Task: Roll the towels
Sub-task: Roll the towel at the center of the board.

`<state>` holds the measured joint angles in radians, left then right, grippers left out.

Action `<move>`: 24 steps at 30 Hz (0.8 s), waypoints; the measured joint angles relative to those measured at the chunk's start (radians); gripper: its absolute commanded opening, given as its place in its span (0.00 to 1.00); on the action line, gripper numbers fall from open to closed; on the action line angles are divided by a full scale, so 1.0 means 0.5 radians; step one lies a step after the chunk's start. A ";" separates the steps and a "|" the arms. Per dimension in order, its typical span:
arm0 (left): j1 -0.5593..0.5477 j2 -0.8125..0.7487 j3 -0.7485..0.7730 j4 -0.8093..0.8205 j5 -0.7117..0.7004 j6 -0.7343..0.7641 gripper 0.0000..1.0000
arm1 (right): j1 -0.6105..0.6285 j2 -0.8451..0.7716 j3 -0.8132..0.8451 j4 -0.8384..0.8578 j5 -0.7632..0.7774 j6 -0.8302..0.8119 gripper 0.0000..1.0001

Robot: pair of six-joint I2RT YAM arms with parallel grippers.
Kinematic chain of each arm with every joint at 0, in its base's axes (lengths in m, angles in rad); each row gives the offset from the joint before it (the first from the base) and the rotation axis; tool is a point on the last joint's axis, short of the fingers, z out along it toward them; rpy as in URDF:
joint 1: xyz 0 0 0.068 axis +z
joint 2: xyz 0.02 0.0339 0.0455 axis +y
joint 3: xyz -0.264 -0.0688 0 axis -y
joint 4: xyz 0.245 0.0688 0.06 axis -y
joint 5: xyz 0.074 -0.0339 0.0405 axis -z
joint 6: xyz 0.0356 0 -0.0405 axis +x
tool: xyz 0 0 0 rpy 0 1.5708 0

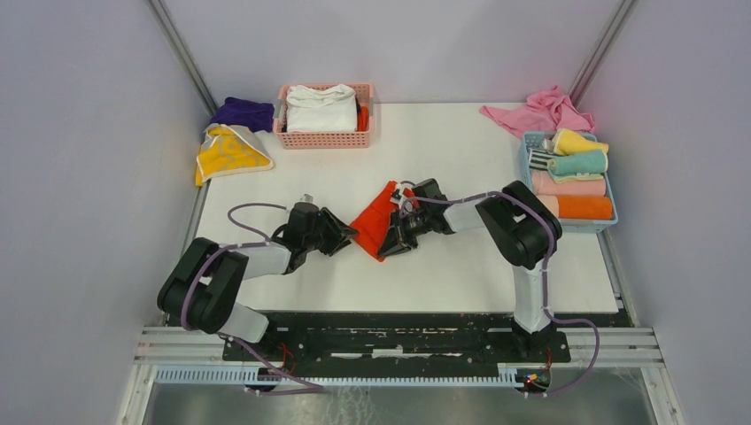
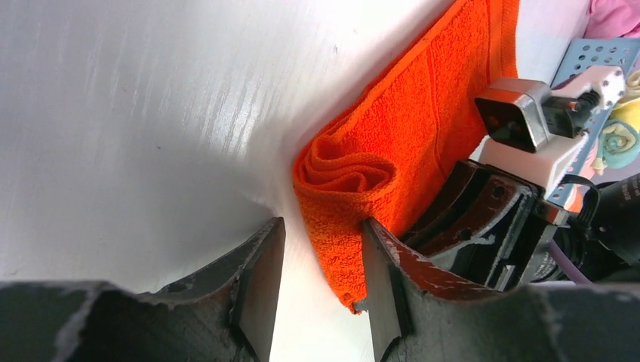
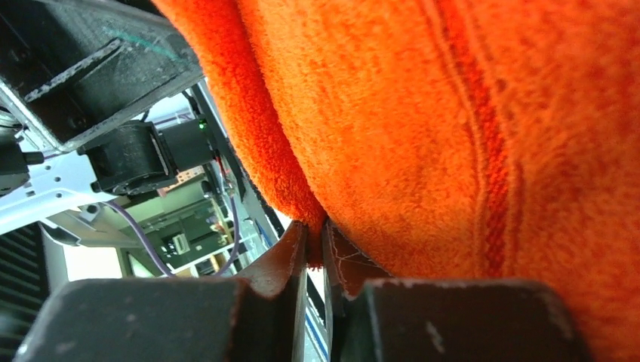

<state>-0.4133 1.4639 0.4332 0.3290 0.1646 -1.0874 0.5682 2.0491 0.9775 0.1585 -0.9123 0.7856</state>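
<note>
An orange-red towel (image 1: 376, 215) lies mid-table, partly folded, with a loose rolled end showing in the left wrist view (image 2: 355, 170). My right gripper (image 1: 396, 237) is shut on the towel's edge; the pinch shows in the right wrist view (image 3: 313, 226), with the cloth (image 3: 423, 136) draped over the fingers. My left gripper (image 1: 344, 237) is open just left of the towel. In the left wrist view its jaws (image 2: 323, 226) stand apart, with the towel's lower corner between them, against the right finger (image 2: 381, 279). A yellow towel (image 1: 228, 152) and a purple towel (image 1: 243, 113) lie at the far left.
A pink basket (image 1: 323, 138) holding white cloths stands at the back. A blue basket (image 1: 524, 158) at the right holds several rolled towels. A pink cloth (image 1: 540, 111) lies behind it. Grey walls close in both sides.
</note>
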 measured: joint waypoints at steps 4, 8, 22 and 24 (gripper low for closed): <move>0.000 0.036 0.011 0.018 -0.014 -0.061 0.48 | 0.001 -0.098 0.069 -0.281 0.123 -0.187 0.36; -0.001 0.056 0.015 0.021 -0.034 -0.117 0.48 | 0.025 -0.281 0.145 -0.610 0.354 -0.427 0.48; -0.001 0.162 0.082 0.073 -0.049 -0.187 0.47 | 0.506 -0.628 0.399 -1.021 1.305 -1.174 0.61; -0.001 0.164 0.083 0.079 -0.048 -0.188 0.48 | 0.534 -0.544 0.432 -1.016 1.376 -1.215 0.59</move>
<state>-0.4137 1.5459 0.4747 0.3683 0.1406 -1.1812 0.8352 1.7771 1.1934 -0.3496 -0.2241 0.1780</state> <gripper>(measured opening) 0.471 0.609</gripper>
